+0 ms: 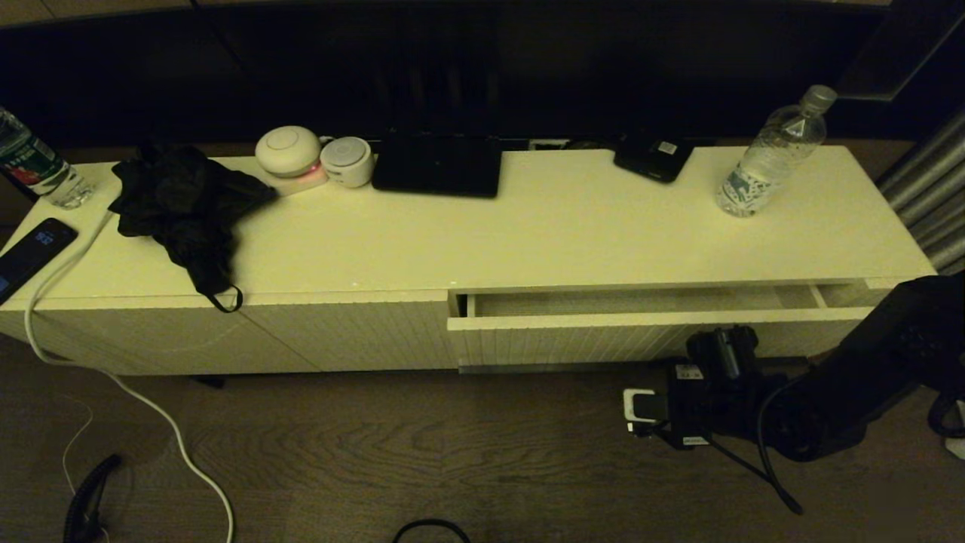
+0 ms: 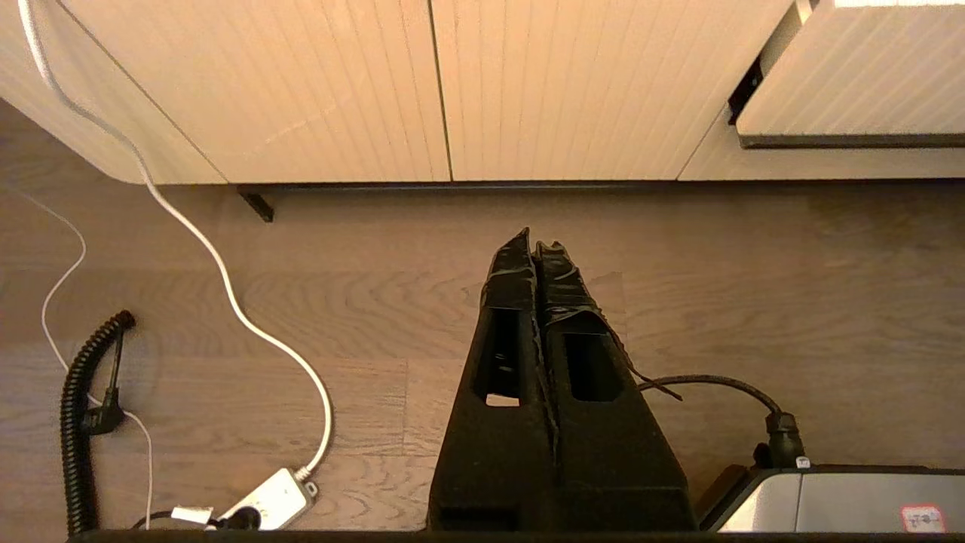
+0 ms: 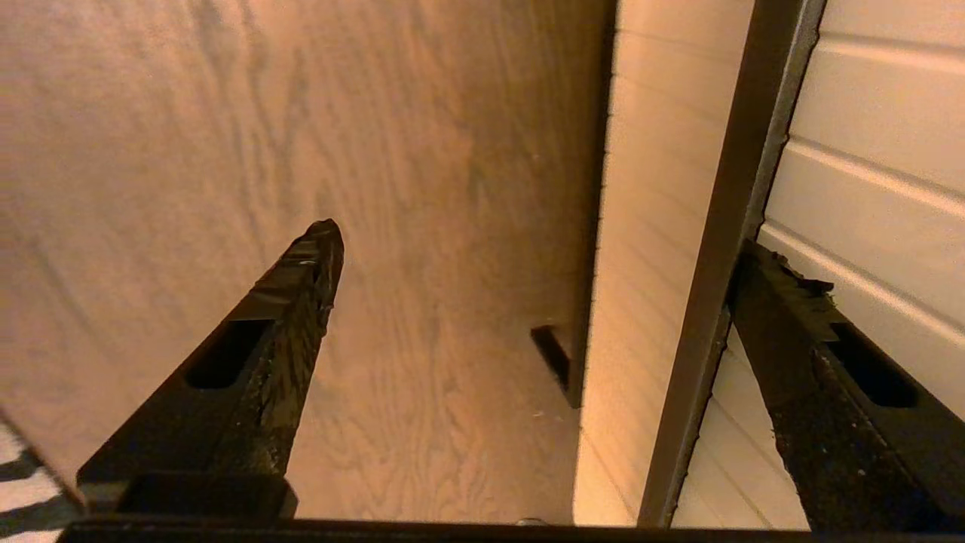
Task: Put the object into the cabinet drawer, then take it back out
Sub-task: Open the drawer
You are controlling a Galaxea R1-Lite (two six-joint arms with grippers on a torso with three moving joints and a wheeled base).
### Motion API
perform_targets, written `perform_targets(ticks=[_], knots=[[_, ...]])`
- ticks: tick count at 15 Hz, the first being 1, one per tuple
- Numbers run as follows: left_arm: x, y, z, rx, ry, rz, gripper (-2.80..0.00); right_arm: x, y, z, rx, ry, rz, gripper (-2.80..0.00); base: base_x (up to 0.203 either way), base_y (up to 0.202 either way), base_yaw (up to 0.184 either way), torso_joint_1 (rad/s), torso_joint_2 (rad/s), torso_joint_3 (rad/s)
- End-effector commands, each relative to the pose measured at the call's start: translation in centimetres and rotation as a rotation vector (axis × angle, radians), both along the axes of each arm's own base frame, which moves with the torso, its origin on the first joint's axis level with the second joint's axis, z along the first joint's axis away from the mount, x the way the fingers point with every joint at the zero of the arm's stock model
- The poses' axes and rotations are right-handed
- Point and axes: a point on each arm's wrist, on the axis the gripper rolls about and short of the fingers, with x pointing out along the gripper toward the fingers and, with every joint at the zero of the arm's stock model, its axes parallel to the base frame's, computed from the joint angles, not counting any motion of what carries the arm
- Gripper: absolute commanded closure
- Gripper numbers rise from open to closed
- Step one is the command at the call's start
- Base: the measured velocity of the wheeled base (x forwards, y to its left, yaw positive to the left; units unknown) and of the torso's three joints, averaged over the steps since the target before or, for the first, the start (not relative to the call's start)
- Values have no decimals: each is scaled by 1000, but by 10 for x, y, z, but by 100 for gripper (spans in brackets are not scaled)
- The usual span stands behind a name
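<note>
The clear water bottle (image 1: 776,151) with a grey cap stands upright on the cabinet top (image 1: 528,234), near its right end, and no gripper touches it. Below it the ribbed cabinet drawer (image 1: 641,335) is pulled out a little, showing a pale strip of interior. My right gripper (image 1: 716,354) sits low against the drawer front. In the right wrist view it (image 3: 539,241) is open, with the thin dark bar handle (image 3: 746,188) between the fingers, close to one finger (image 3: 784,302). My left gripper (image 2: 537,249) is shut and empty over the floor, away from the drawer (image 2: 867,68).
On the cabinet top lie a black cloth (image 1: 188,204), two round white devices (image 1: 290,151), a dark flat slab (image 1: 437,166), a small dark device (image 1: 652,158), a phone (image 1: 30,253) and a green-and-red labelled bottle (image 1: 34,166). A white cable (image 1: 151,407) runs across the wooden floor.
</note>
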Motion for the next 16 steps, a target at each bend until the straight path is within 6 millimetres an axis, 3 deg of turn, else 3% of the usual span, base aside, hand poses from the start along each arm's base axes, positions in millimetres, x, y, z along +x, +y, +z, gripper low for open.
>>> perform_targets(ticks=[1, 5, 9, 13, 16], knots=[[0, 0, 0, 0, 0, 1, 0, -12, 0, -2, -10, 29, 13, -280, 0, 0, 0, 0, 0, 0], [0, 0, 0, 0, 0, 1, 0, -43, 0, 1, -11, 83, 25, -280, 0, 0, 0, 0, 0, 0], [0, 0, 0, 0, -2, 1, 0, -66, 0, 19, 11, 66, 24, -280, 0, 0, 0, 0, 0, 0], [0, 0, 0, 0, 0, 1, 0, -90, 3, 46, 52, 24, 28, -280, 0, 0, 0, 0, 0, 0], [0, 0, 0, 0, 0, 1, 0, -115, -2, 80, 71, -18, 34, -280, 0, 0, 0, 0, 0, 0]])
